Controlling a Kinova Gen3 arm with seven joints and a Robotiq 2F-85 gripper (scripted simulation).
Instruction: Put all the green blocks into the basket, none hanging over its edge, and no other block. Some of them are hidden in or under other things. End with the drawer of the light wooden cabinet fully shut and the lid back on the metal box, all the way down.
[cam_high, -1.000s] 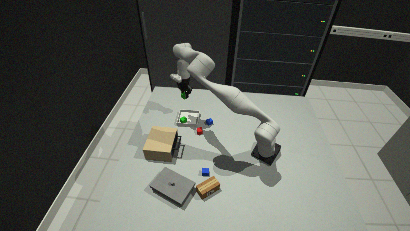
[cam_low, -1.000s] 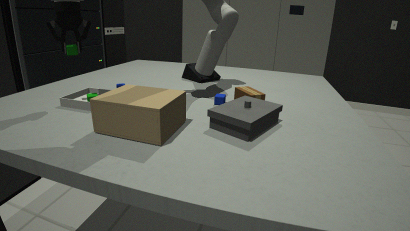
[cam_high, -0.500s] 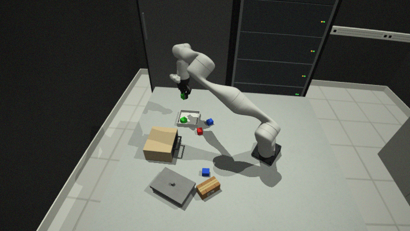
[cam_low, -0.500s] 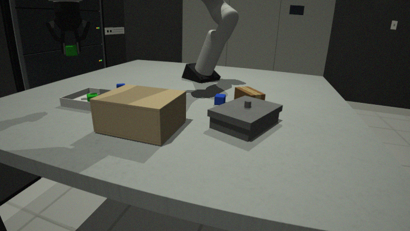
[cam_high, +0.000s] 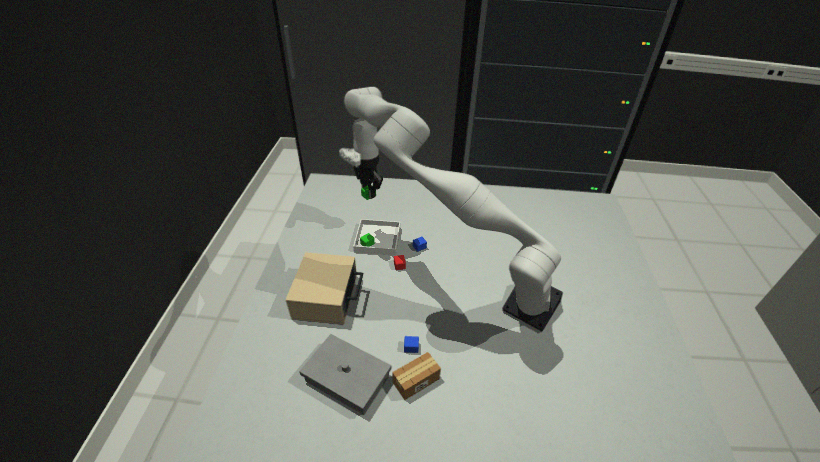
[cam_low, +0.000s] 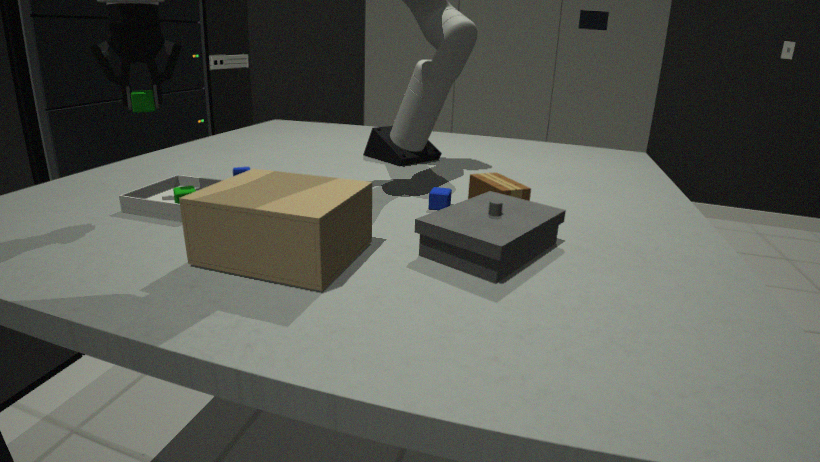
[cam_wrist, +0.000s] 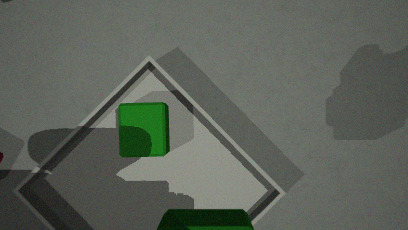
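My gripper (cam_high: 370, 191) (cam_low: 143, 98) is shut on a green block (cam_high: 365, 193) (cam_low: 143, 103) (cam_wrist: 206, 220), held high above the table on the far side of the basket in the top view. The white basket (cam_high: 375, 250) (cam_low: 150, 208) (cam_wrist: 217, 125) holds another green block (cam_high: 367, 239) (cam_low: 183, 195) (cam_wrist: 142, 117) inside its walls. The light wooden cabinet (cam_high: 324, 278) (cam_low: 252, 241) has its drawer front and dark handle facing the arm's base; the drawer looks shut. The grey metal box (cam_low: 459, 252) has its knobbed lid (cam_high: 332, 358) (cam_low: 459, 220) on; whether fully seated is unclear.
A blue block (cam_high: 420, 243) (cam_low: 241, 171) and a red block (cam_high: 399, 262) lie beside the basket. Another blue block (cam_high: 411, 344) (cam_low: 440, 198) lies near a brown carton (cam_high: 417, 375) (cam_low: 498, 184), which stands close beside the metal box.
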